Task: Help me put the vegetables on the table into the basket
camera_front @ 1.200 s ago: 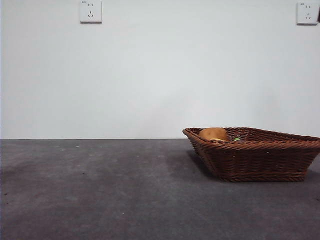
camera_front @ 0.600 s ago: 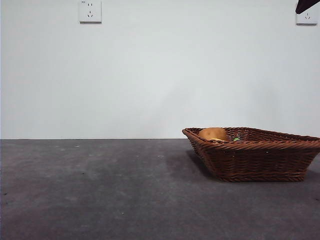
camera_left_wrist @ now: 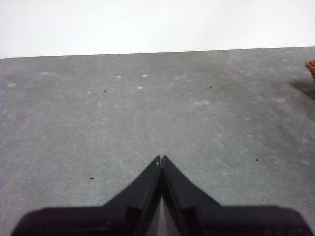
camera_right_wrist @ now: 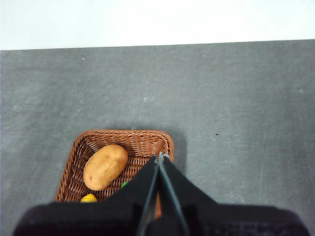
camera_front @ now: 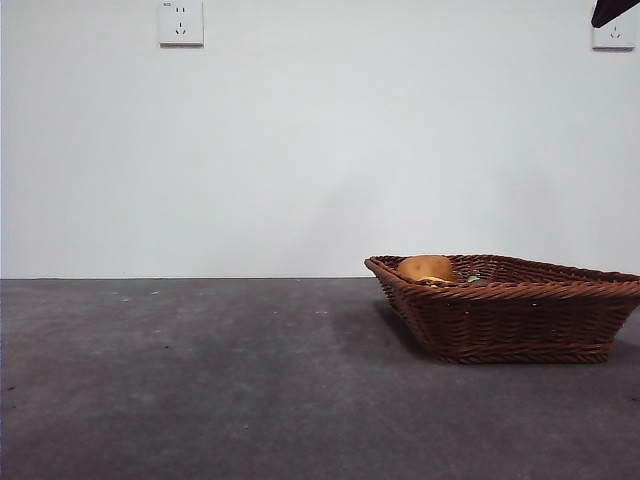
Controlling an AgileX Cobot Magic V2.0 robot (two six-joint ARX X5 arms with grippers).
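The dark-brown wicker basket (camera_front: 510, 315) stands on the table (camera_front: 200, 380) at the right. Inside it lies the brown potato (camera_front: 427, 267), with a bit of yellow corn (camera_front: 432, 280) and a speck of green (camera_front: 473, 277) just showing over the rim. From above, the right wrist view shows the basket (camera_right_wrist: 142, 140) holding the potato (camera_right_wrist: 105, 166), a yellow corn tip (camera_right_wrist: 89, 198) and a green bit (camera_right_wrist: 124, 184); the eggplant's purple body is hidden. My right gripper (camera_right_wrist: 160, 156) hangs shut high over the basket. My left gripper (camera_left_wrist: 161, 159) is shut over bare table.
A basket corner (camera_left_wrist: 311, 68) peeks in at the edge of the left wrist view. Two wall sockets (camera_front: 181, 22) sit on the white wall behind. A black arm tip (camera_front: 610, 10) shows at the top right corner.
Between 1.0 s and 0.5 s ago a black arm tip came into the top right corner of the front view. Since then nothing has moved.
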